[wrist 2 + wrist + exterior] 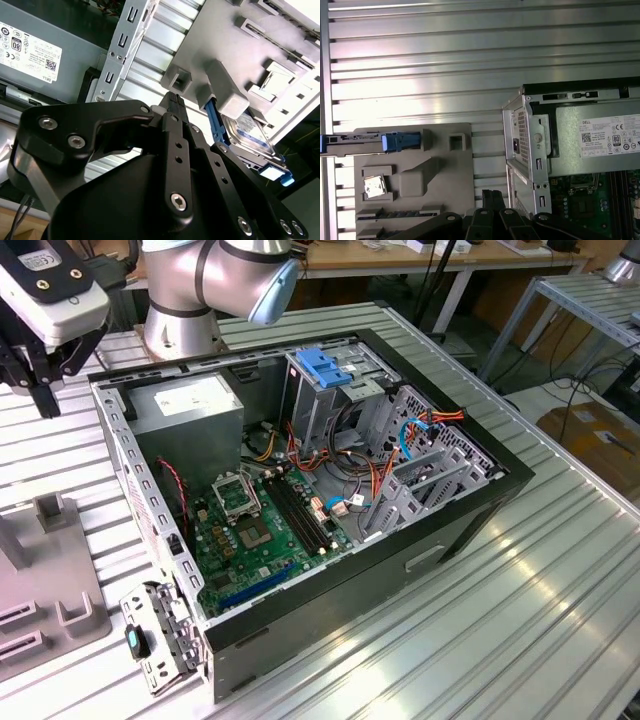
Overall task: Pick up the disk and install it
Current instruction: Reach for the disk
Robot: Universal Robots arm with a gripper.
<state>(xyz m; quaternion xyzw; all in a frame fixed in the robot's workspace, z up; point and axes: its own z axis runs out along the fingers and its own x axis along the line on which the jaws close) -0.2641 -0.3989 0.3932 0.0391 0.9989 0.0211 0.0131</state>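
The disk (248, 136) is a dark drive in a bright blue carrier, standing on edge in a slot of a grey fixture block (280, 55). In the first wrist view the disk (367, 141) shows edge-on along the fixture block (427, 172), with a blue tab at its end. My gripper (172, 98) is shut with nothing between its black fingers. It hangs over the ribbed table between the fixture and the computer case, apart from the disk. In the exterior view the gripper (42, 390) is at the far left, above the table behind the case.
An open computer case (470, 510) lies on the aluminium table (480, 640), with a grey power supply (190, 405), a green motherboard (255, 530), loose cables and a drive cage carrying a ridged blue latch (325, 365). The arm's base (185, 300) stands behind the case.
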